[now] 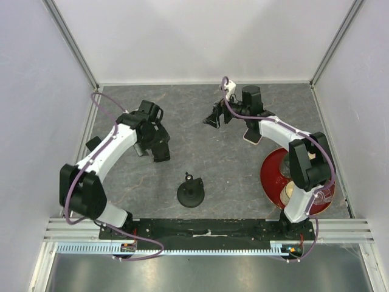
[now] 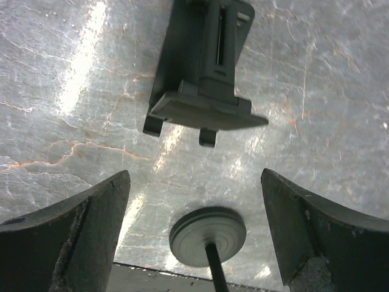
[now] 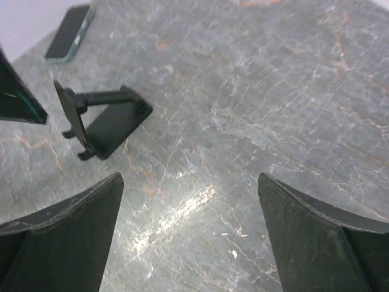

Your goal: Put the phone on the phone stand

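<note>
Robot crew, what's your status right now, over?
Left end effector open, right end effector open, both empty. Phone lying flat, apart from stand. Nothing on stand.

Lab enclosure: white panels (image 1: pixel 200 36), aluminium frame (image 1: pixel 72 42).

Grey marbled tabletop (image 1: pixel 206 152) — glare streaks; plain white walls (image 1: pixel 200 36), aluminium frame posts (image 1: pixel 73 44).

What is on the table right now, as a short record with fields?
stand: black plastic phone stand, nothing on it
phone: slim black-screened smartphone lying flat on the grey marbled table, apart from that stand
left claw: open, empty
right claw: open, empty
extras: black round disc with a stem; red round plate
</note>
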Controlling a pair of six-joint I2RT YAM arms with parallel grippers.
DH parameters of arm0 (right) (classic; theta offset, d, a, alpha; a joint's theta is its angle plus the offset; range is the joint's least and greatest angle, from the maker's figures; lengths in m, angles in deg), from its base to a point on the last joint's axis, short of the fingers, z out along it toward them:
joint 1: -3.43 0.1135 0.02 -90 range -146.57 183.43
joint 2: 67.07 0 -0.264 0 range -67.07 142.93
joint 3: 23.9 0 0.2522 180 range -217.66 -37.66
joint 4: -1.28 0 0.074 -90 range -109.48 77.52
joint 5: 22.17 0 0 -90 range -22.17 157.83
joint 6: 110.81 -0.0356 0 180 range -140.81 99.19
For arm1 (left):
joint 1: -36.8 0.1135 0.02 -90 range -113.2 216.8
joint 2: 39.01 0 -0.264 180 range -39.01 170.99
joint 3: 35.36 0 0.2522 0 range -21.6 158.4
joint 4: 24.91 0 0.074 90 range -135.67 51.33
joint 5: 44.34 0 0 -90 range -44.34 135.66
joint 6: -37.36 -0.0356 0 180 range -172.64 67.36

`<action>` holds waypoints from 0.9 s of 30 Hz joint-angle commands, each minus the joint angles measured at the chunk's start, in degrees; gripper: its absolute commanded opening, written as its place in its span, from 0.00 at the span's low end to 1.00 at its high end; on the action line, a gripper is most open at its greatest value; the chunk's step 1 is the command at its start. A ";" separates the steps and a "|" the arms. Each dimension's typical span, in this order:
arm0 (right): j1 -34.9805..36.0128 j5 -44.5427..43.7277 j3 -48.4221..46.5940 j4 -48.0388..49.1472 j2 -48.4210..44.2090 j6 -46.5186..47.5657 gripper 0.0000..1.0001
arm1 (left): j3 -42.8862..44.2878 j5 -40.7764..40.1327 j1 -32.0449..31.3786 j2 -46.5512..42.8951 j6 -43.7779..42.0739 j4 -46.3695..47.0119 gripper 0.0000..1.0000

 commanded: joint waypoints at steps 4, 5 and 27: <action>-0.82 4.07 8.80 22.19 -6.39 -10.73 0.98 | 7.56 -6.95 -1.21 9.98 7.91 -6.50 0.95; -0.82 3.98 9.16 22.54 -6.83 -10.56 0.98 | 7.38 -6.15 -1.30 10.51 7.20 -5.78 0.95; -0.91 4.51 14.78 33.18 -8.77 -11.43 0.98 | -12.66 -7.81 -2.27 -3.38 -5.55 26.75 1.00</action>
